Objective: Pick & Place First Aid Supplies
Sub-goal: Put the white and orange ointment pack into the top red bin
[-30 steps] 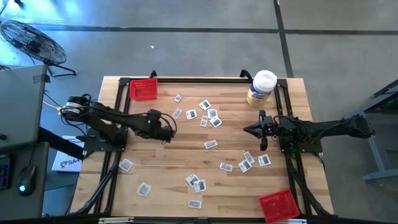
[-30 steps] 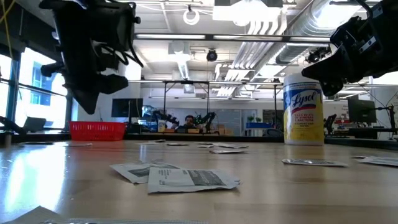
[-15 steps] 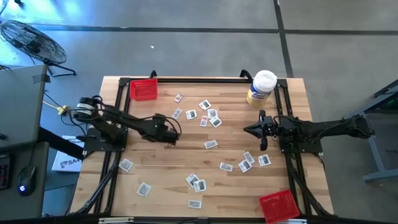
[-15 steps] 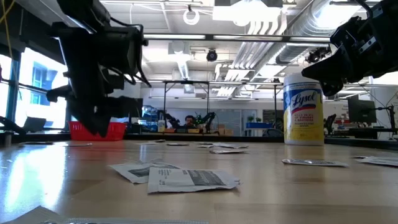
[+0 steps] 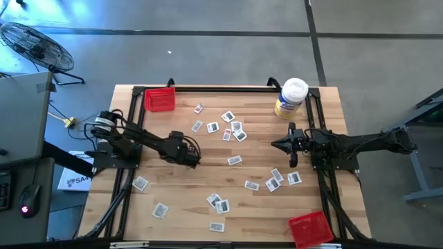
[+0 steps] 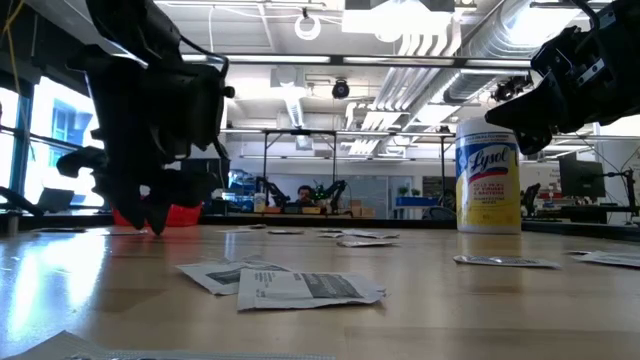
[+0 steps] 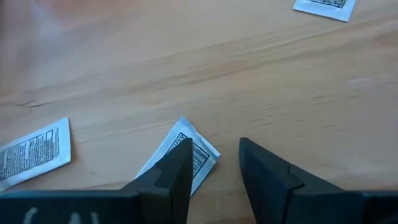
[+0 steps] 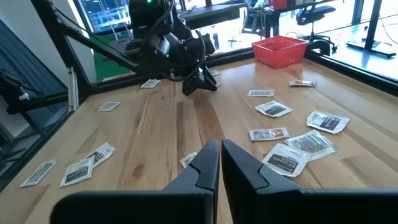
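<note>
The first aid supplies, small white-and-grey packets [image 5: 234,160], lie flat and scattered over the wooden table. My left gripper [image 5: 194,158] hangs low over the table's left middle, pointing steeply down, open. In its wrist view a packet [image 7: 186,144] lies at the tip of one finger [image 7: 177,163], and another packet [image 7: 34,152] lies beside it. My right gripper [image 5: 278,144] waits shut and level at the right, above the table [image 8: 220,155]. My left gripper comes at the packet from above, slanting down. One finger stands over the packet's edge [image 7: 166,163], and the other stands over bare wood beside it. I cannot tell whether the finger touches the packet, which lies flat on the table.
A red tray [image 5: 160,99] sits at the far left corner and another red tray [image 5: 309,228] at the near right corner. A white-lidded, yellow-labelled tub [image 5: 291,97] stands upright at the far right. Black frame rails [image 5: 131,131] run along the table's sides.
My left gripper has come down close to the table and shifted a little toward the near edge, rolling about its own axis. Its fingertips have parted on the way. My right arm has kept still, and no packet has moved.
</note>
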Available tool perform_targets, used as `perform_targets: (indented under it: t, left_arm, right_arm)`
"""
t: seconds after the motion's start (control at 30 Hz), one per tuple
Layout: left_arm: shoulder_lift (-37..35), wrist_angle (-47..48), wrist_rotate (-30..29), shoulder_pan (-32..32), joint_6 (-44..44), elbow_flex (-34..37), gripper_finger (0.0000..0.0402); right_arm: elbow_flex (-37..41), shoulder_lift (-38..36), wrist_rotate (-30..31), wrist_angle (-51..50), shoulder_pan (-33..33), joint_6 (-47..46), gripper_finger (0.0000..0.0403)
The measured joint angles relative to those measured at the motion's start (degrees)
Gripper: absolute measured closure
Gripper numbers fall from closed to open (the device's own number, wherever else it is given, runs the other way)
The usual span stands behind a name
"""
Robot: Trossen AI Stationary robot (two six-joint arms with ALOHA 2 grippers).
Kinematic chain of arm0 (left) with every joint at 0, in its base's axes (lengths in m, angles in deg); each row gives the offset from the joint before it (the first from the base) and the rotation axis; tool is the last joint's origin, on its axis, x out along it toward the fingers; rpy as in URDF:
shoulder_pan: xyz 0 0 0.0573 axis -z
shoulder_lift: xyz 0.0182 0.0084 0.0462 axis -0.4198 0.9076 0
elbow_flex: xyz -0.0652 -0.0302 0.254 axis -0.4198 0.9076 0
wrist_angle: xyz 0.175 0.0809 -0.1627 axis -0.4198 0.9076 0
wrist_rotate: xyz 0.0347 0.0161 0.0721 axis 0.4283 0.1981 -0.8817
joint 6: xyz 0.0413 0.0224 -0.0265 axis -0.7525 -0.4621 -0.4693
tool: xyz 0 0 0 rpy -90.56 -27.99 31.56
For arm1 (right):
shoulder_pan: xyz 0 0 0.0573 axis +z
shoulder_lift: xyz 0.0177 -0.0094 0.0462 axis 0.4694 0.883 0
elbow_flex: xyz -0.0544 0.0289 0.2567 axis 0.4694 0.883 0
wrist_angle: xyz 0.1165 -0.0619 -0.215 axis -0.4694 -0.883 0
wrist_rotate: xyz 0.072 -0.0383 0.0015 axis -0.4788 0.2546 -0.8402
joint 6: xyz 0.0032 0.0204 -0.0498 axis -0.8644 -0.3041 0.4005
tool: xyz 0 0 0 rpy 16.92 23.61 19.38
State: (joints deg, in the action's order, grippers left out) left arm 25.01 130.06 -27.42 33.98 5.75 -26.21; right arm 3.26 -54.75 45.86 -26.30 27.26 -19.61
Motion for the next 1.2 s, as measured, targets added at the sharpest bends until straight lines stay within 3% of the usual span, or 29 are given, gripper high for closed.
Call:
perform_targets:
  t: [0.5,0.83,1.2]
  left_arm:
    - [3.87,1.23,0.90,-0.05,5.05,-0.02,0.0394]
    - [3.14,3.23,-0.35,1.28,3.18,-0.70,0.0401]
    - [-3.81,8.00,-0.39,2.10,-2.01,-2.08,0.0401]
  right_arm:
    - [0.00,0.01,-0.02,-0.03,0.02,0.01,0.0391]
    - [0.00,0.00,-0.01,-0.02,0.01,0.01,0.0391]
    - [0.00,0.00,0.00,-0.04,0.00,0.00,0.0391]
